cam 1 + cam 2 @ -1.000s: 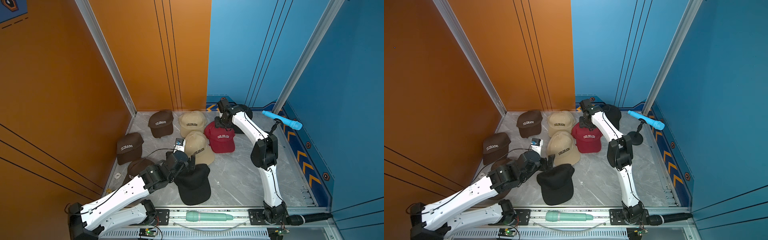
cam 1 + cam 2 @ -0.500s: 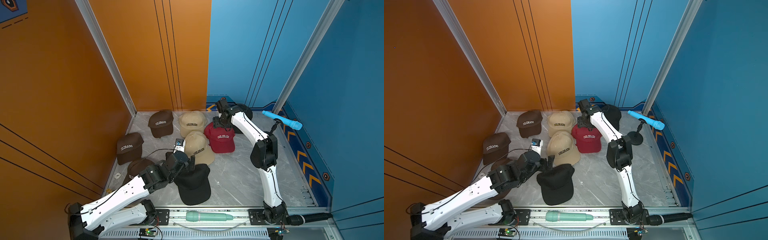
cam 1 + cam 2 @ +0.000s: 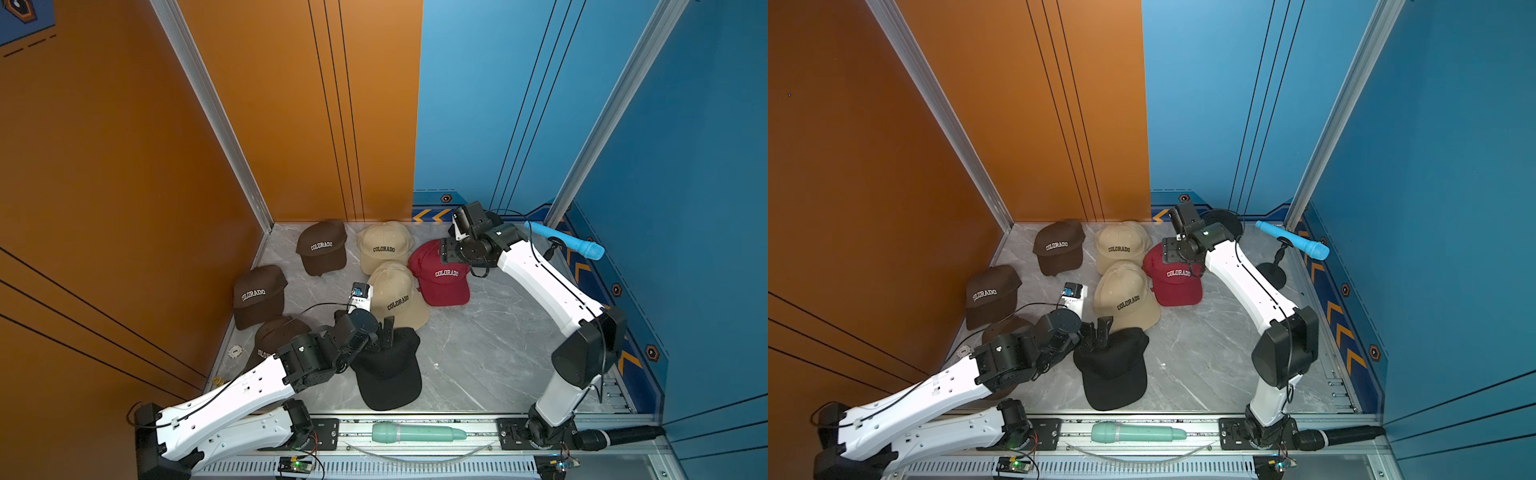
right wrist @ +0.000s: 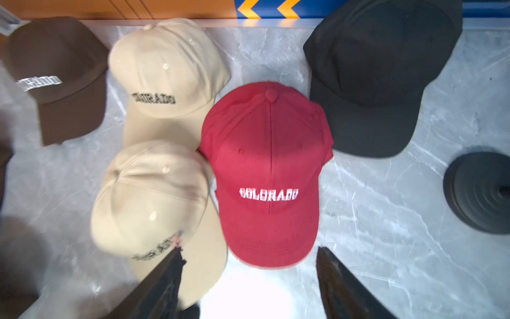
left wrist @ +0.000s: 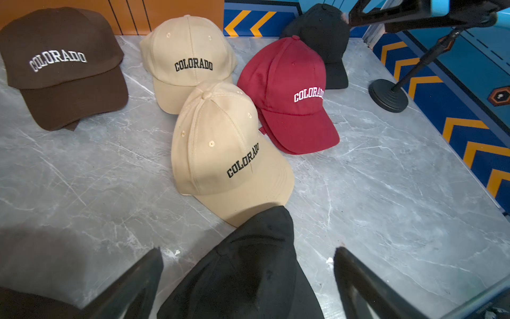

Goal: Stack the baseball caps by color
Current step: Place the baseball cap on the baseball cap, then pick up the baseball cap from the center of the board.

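Marble tabletop (image 3: 478, 353): red caps (image 3: 440, 270) look stacked, w/ R gripper (image 4: 248, 250) open, empty above. Brown caps (image 3: 259, 293), beige caps (image 3: 384, 245) unstacked. L gripper (image 3: 384, 332) wide open astride near black cap (image 3: 388, 370); far black cap (image 4: 380, 69) apart.

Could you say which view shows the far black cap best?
Right wrist view: the far black cap is almost whole. Left wrist view: partly behind the red cap. In both top views the right arm mostly hides it.
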Controlling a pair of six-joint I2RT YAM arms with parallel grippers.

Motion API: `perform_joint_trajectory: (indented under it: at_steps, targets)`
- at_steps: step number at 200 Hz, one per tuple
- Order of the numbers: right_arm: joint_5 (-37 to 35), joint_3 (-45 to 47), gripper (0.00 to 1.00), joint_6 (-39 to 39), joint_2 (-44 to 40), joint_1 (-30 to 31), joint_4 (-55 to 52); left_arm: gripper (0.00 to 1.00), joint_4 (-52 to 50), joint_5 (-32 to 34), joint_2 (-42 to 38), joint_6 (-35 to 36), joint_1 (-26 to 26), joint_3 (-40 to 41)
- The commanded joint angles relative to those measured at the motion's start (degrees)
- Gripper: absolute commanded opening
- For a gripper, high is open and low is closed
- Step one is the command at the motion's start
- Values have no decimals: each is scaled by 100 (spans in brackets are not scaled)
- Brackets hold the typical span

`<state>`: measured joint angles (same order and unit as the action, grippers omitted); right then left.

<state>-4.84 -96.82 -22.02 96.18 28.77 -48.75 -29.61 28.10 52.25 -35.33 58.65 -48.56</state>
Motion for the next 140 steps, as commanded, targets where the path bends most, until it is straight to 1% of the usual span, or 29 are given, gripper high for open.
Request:
perform_joint_trajectory:
  at_steps: [1, 23, 47, 63, 66, 75, 99, 123, 140]
  targets:
    - [-185, 783, 78, -313, -576, 203, 141, 98, -133, 210, 115, -283, 192, -144]
    - [-522, 1545, 79, -487, -1294, 410, 197, 99, -285, 226, 396, -534, 268, -386]
    - [-590, 2286, 84, -709, -2101, 481, 282, 100, -527, 364, 707, -898, 323, -735]
    - [-605, 2733, 90, -770, -2618, 553, 380, 100, -732, 465, 985, -1069, 252, -1004]
    - [-612, 2817, 91, -781, -2698, 558, 396, 100, -776, 464, 1046, -1104, 230, -1187]
    - [-659, 2995, 93, -818, -2917, 564, 410, 100, -892, 430, 1225, -1182, 135, -1391]
    - [-680, 3229, 100, -845, -3211, 551, 410, 100, -942, 247, 1674, -1244, -177, -1722]
    - [-572, 3267, 100, -839, -3196, 558, 425, 99, -942, -127, 2106, -1279, -644, -1929]
    - [-518, 3319, 100, -822, -3171, 553, 521, 98, -972, -267, 2375, -1268, -861, -2056]
